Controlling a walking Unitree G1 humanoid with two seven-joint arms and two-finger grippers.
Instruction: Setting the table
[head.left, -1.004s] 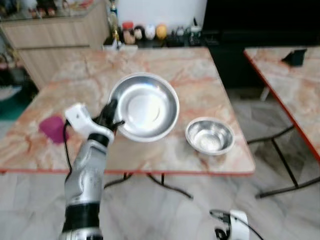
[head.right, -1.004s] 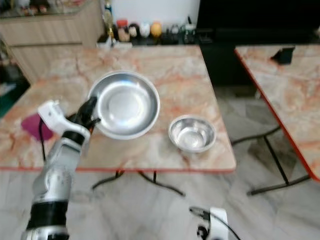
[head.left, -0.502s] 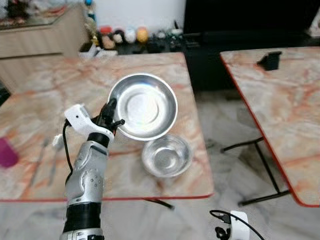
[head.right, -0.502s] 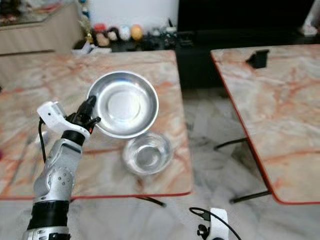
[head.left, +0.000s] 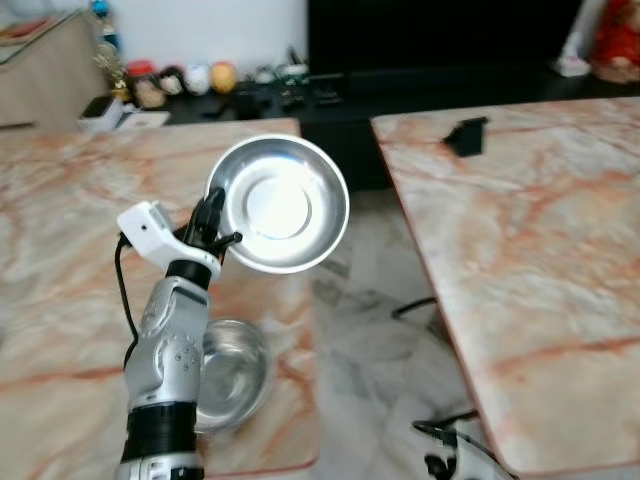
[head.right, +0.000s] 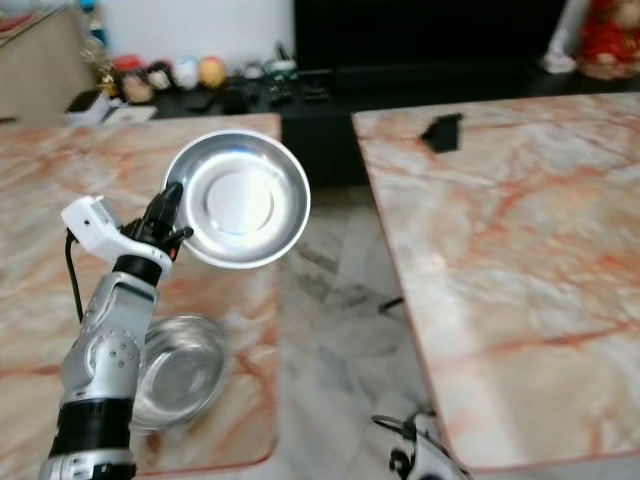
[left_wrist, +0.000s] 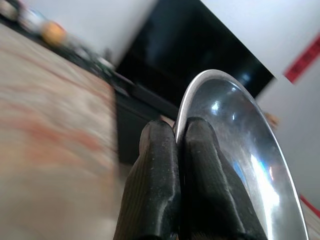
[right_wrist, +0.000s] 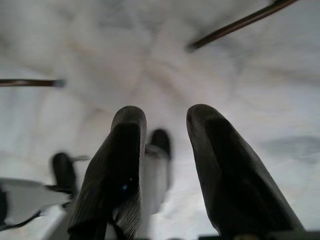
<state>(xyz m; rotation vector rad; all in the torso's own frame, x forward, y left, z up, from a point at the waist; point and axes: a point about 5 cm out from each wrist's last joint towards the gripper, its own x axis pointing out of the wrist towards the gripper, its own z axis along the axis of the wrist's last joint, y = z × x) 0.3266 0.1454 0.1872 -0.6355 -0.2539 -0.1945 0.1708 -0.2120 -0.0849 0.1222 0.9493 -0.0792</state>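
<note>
In the left eye view, the left end effector (head.left: 214, 228) is raised in front of the robot and clenched on the rim of a round, shiny steel plate (head.left: 279, 204), which it holds up in the air, tilted with its shallow dished face toward the camera. The plate hangs over the edge of the left desk (head.left: 60, 250) and the gap of grey marble floor (head.left: 370, 340) beside it. The desk top is a smooth marble pattern in cream with orange veins and a thin red edge. On it, just beside the silver forearm, sits a deeper round steel bowl (head.left: 232, 372), upright. Across the gap stands a second desk (head.left: 520, 230) of the same pattern, with a small black object (head.left: 466, 134) near its far edge.

The right eye view gives the same layout, with a row of small figurines (head.right: 170, 74) on a low dark shelf beyond the desks.

In the left wrist view, the two ribbed black fingers (left_wrist: 160, 185) press together with the plate's thin polished rim pinched between them.

In the right wrist view, the right end effector (right_wrist: 165, 165) hangs above the blurred pale floor, its fingers parted and grasping nothing.
</note>
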